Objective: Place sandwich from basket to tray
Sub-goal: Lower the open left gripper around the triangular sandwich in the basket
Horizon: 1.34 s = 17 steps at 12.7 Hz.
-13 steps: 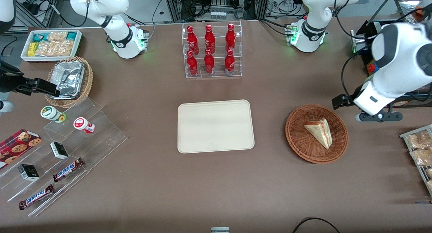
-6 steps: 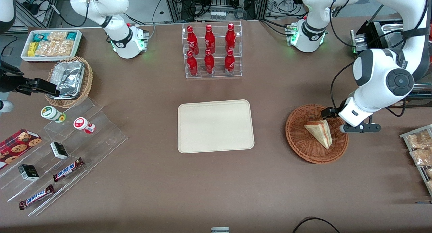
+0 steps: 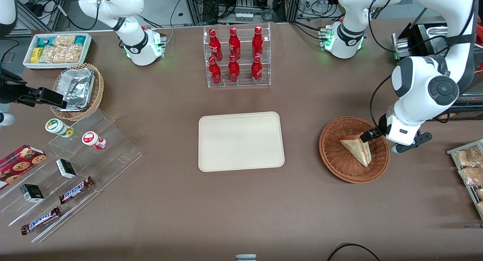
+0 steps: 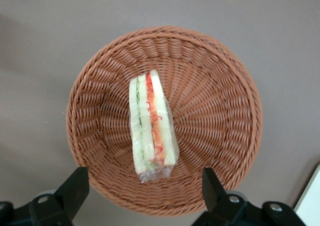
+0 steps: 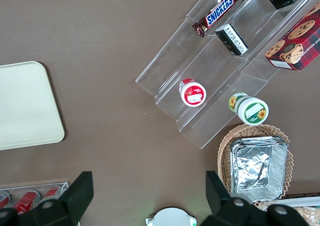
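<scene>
Here we see the sandwich lying in the middle of the basket; our gripper hangs over the basket's rim, its fingers wide apart, holding nothing.

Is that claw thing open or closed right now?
Open. The gripper hangs above the basket, its two fingers spread wide apart, touching nothing; the sandwich lies in the basket beneath.

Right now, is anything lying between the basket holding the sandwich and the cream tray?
No. The front view shows only bare brown table between the basket and tray; the open gripper hovers above the sandwich.
</scene>
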### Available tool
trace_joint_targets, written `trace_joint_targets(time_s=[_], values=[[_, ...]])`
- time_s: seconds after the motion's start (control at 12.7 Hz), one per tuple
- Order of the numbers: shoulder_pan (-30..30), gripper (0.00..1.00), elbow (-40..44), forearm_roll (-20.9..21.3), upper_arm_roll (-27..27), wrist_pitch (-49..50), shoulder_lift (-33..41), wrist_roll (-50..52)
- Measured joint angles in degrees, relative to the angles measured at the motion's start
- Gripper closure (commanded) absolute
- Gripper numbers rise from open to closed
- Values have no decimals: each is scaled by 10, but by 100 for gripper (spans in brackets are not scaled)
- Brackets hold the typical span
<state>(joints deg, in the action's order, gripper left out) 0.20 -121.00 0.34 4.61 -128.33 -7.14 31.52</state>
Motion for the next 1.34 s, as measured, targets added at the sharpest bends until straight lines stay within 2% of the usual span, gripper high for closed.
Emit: trace_joint_targets(time_s=[0.31, 0.71, 1.02, 1.1, 1.18, 1.26, 1.34], values=[[1, 0, -36, -1, 0, -43, -2, 86], [1, 0, -44, -1, 0, -54, -26, 103], [0, 0, -47, -2, 0, -99, -64, 130], [0, 3, -47, -2, 0, -109, -76, 135], [0, 45, -47, -2, 0, -116, -85, 138], [0, 95, -47, -2, 0, -119, -90, 143], [0, 100, -47, -2, 0, -119, -92, 152]])
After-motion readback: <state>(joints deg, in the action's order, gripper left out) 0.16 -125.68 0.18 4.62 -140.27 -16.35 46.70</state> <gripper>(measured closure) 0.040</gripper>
